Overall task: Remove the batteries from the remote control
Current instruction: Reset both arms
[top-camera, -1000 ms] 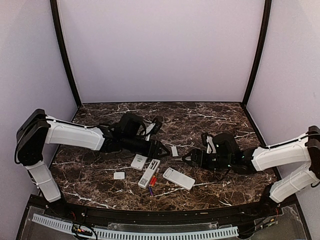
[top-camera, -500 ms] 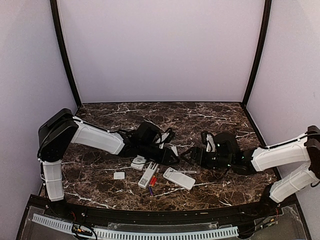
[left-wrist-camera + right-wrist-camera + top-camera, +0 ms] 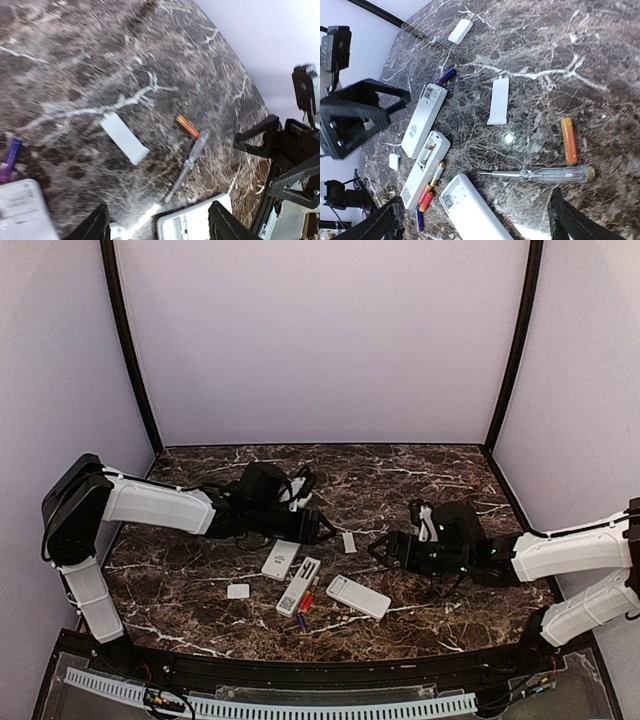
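Judged well advanced. Found batteries (image 3: 432,186) loose on table (image 3: 620,60): a pair against open remote (image 3: 422,172), orange cell (image 3: 568,140) by screwdriver (image 3: 540,173), purple cell (image 3: 446,76) farther off. Cannot tell whether any remain inside. Noted left gripper (image 3: 328,530) and right gripper (image 3: 374,551) spread wide, empty.

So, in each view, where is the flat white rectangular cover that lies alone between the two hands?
Top external: the flat white rectangular plastic cover lies just right of centre, slightly below the middle.
Left wrist: it lies left of centre, tilted.
Right wrist: it lies upper centre, nearly upright.
Shared landmark: the white rectangular plastic remote control nearest the arm bases, which sits at the bottom edge in both wrist views.
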Motion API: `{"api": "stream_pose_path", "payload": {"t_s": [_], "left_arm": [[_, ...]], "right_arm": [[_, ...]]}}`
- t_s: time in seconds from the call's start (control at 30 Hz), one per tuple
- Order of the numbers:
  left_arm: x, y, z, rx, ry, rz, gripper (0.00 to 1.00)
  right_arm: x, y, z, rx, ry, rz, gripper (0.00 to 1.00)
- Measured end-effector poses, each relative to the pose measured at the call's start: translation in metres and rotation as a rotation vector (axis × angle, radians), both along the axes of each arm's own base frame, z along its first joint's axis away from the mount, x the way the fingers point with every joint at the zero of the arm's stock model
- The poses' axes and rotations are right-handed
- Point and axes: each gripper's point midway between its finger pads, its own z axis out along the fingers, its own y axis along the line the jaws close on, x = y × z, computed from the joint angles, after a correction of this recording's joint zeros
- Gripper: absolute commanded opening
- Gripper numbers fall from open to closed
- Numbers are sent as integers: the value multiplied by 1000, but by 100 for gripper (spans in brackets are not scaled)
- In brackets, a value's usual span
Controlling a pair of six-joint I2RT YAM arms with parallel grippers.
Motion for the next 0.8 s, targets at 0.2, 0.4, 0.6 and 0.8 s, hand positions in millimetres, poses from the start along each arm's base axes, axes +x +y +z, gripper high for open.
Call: {"api": "stream_pose_path", "payload": {"t_s": [0.2,0.4,0.6,0.8], "left_arm": [[59,76,31,-1,-87,183,77],[102,195,57,20,-180,430,81],[104,363,86,27,-320,840,95],[73,417,69,127,-431,999,99]], "right_arm": [[30,-26,19,-98,-62,-66,99],[79,-103,37,-210,-125,-217,99],[107,-206,75,-261,-238,-412,99],[112,-275,112,-306,-423,-571,99]]}}
